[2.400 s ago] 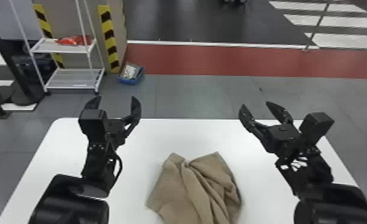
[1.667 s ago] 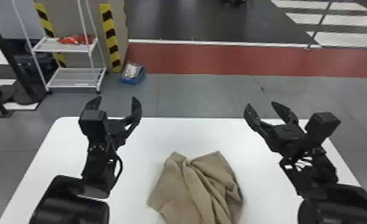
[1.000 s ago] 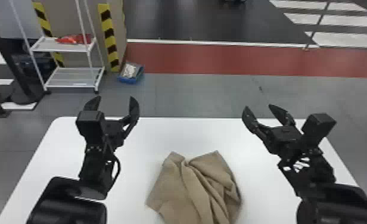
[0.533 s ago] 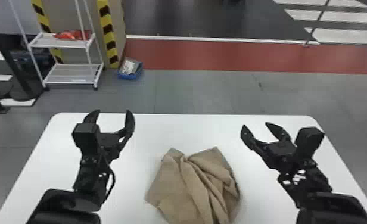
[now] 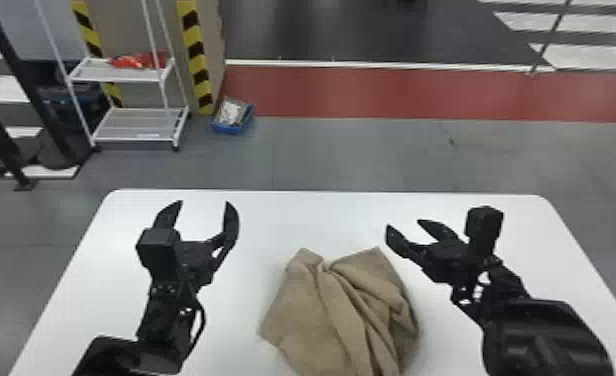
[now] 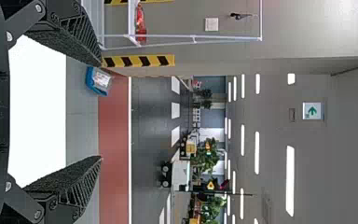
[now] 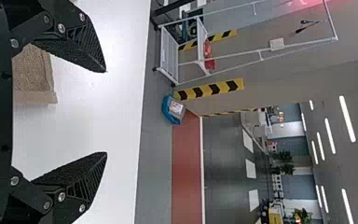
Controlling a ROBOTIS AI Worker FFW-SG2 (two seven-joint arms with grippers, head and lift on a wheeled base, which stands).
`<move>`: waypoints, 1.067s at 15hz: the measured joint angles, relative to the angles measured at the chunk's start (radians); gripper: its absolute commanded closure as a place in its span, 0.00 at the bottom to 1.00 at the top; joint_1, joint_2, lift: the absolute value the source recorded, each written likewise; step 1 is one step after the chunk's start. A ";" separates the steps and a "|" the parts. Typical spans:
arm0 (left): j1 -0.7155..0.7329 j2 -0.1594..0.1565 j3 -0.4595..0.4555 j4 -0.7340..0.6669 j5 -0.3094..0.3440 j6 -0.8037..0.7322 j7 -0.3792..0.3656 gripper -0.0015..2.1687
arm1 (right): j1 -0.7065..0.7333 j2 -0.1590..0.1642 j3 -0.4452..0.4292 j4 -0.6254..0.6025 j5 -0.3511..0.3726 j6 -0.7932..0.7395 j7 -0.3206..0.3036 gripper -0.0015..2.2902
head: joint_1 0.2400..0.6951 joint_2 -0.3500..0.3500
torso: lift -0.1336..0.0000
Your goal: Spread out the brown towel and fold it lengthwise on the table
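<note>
Black fingers stand spread on the left gripper (image 5: 205, 204), centre-left of the head view, and on the right gripper (image 5: 406, 227), right of centre; between them, the crumpled brown towel (image 5: 307, 320) lies bottom centre on the white table (image 5: 547, 240).

Blue bin (image 6: 90, 80), red floor (image 6: 114, 140) (distant plants (image 6: 208, 157), perhaps)

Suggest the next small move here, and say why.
Probably ease the left hand and right hand toward the brown towel: it lies crumpled on the white table between them, both hands are open, and neither grips it.
</note>
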 measured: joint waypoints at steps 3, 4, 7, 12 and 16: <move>-0.017 -0.002 -0.027 0.003 -0.004 -0.002 -0.010 0.09 | -0.042 0.005 0.017 0.040 0.053 0.075 -0.015 0.13 | 1.00 0.46 | 1.00; -0.021 -0.003 -0.032 0.004 -0.006 -0.002 -0.010 0.09 | -0.055 0.007 0.028 0.060 0.078 0.108 -0.022 0.13 | 1.00 0.46 | 1.00; -0.028 -0.004 -0.037 0.006 -0.007 -0.002 -0.010 0.09 | -0.085 0.011 0.049 0.123 0.123 0.130 -0.026 0.13 | 1.00 0.46 | 1.00; -0.031 -0.005 -0.052 0.019 -0.003 -0.010 -0.011 0.09 | -0.147 0.018 0.099 0.217 0.153 0.137 -0.043 0.13 | 1.00 0.48 | 1.00; -0.033 -0.005 -0.061 0.021 -0.003 -0.012 -0.011 0.09 | -0.203 0.038 0.112 0.288 0.207 0.187 -0.060 0.13 | 1.00 0.48 | 1.00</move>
